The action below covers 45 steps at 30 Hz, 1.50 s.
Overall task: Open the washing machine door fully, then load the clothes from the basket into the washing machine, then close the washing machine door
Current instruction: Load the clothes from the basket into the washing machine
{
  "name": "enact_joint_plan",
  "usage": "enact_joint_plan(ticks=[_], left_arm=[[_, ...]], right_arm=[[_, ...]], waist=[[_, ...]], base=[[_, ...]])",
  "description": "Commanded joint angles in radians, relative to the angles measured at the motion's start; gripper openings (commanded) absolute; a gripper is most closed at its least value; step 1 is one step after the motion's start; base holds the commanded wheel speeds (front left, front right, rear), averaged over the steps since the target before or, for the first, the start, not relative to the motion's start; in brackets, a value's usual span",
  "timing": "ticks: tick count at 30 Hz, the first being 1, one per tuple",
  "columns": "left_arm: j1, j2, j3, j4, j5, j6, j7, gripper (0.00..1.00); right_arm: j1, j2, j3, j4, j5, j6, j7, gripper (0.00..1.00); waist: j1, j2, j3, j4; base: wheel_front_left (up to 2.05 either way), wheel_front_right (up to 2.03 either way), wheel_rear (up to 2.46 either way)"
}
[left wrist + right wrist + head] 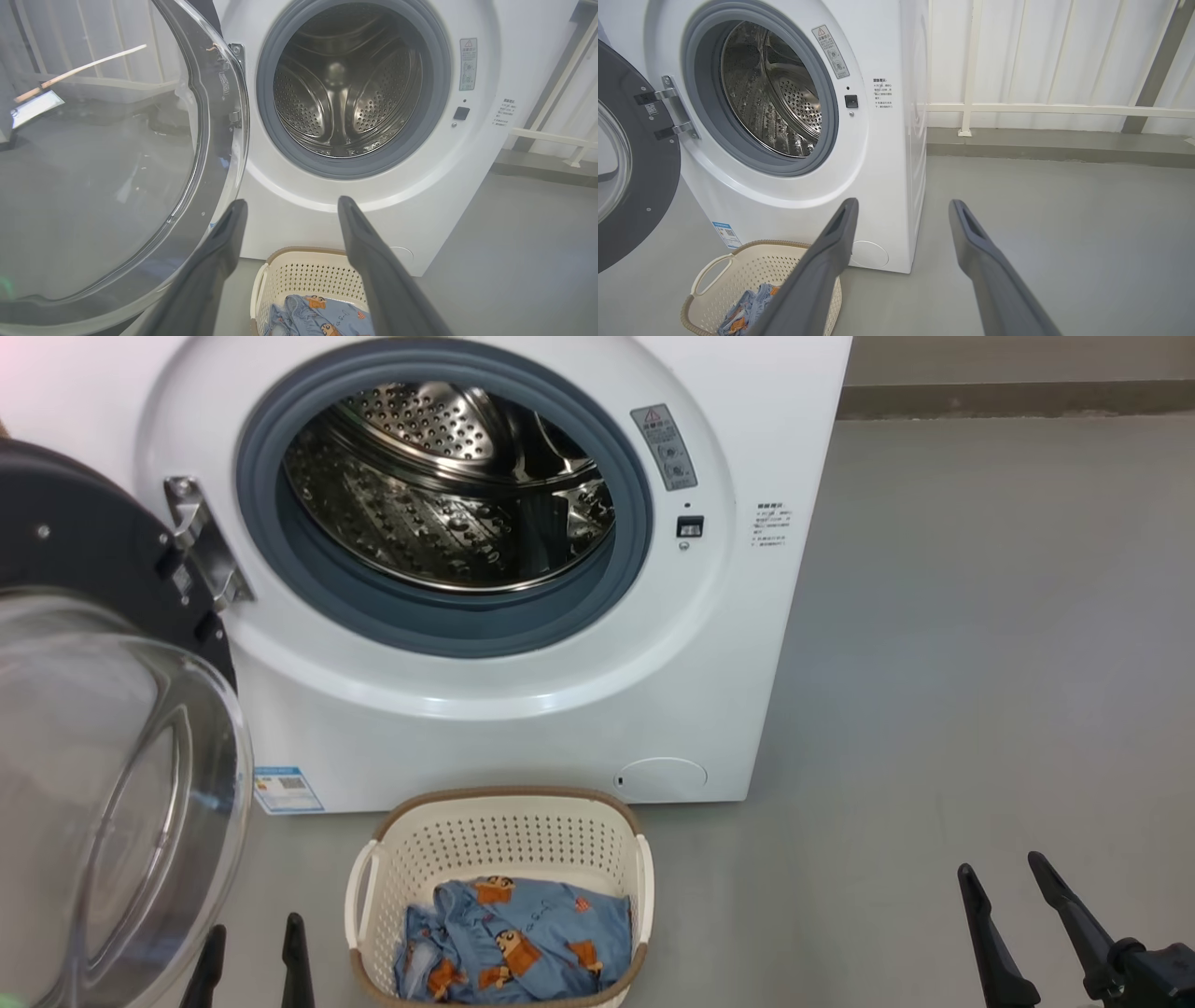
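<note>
Light blue cartoon-print clothes [518,943] lie in the cream perforated plastic basket [504,840]; behind it, the white front-loading washing machine [523,728] has its black-rimmed glass door [103,737] open. Left gripper [256,929] and right gripper [1000,864] flank the basket, fingers apart and empty. A shallow pinch could leave fabric trailing to snag its rim.

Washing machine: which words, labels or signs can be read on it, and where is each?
Grey sticker on the washing machine, with a warning triangle: text too small.
Printed lines on its front: too small.
Blue label sticker, lower left: blurred.
No word can be read.
</note>
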Motion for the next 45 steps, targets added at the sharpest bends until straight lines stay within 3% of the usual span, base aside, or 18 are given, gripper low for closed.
enact_joint_plan(ticks=[1,14,32,37,45], left_arm=[[-0.013,0.003,0.036,-0.018,-0.002,-0.003,-0.006,1.0],[-0.023,0.003,0.036,-0.013,0.008,0.011,-0.006,1.0],[-0.049,0.003,-0.013,-0.021,0.029,-0.01,-0.006,1.0],[-0.091,0.011,-0.054,0.03,0.047,-0.024,0.002,1.0],[-0.235,0.035,-0.088,0.118,0.042,-0.037,0.101,1.0]], right_arm=[[-0.026,-0.015,0.021,-0.028,-0.002,0.002,-0.012,1.0],[-0.029,-0.011,0.017,-0.029,0.0,0.002,-0.012,1.0],[-0.052,0.015,0.023,-0.029,-0.002,0.002,-0.012,1.0],[-0.071,0.041,0.032,-0.03,-0.003,0.002,-0.012,1.0],[-0.131,0.082,0.062,-0.033,-0.01,0.002,-0.012,1.0]], waist=[[0.0,0.0,0.001,0.0],[0.0,0.0,0.016,-0.005],[0.0,0.0,0.061,-0.03],[0.0,0.0,0.103,-0.051],[0.0,0.0,0.232,-0.107]], base=[[1.2,-1.2,0.0],[0.76,-0.76,0.0],[0.0,0.0,0.0],[0.0,0.0,0.0],[0.0,0.0,0.0]])
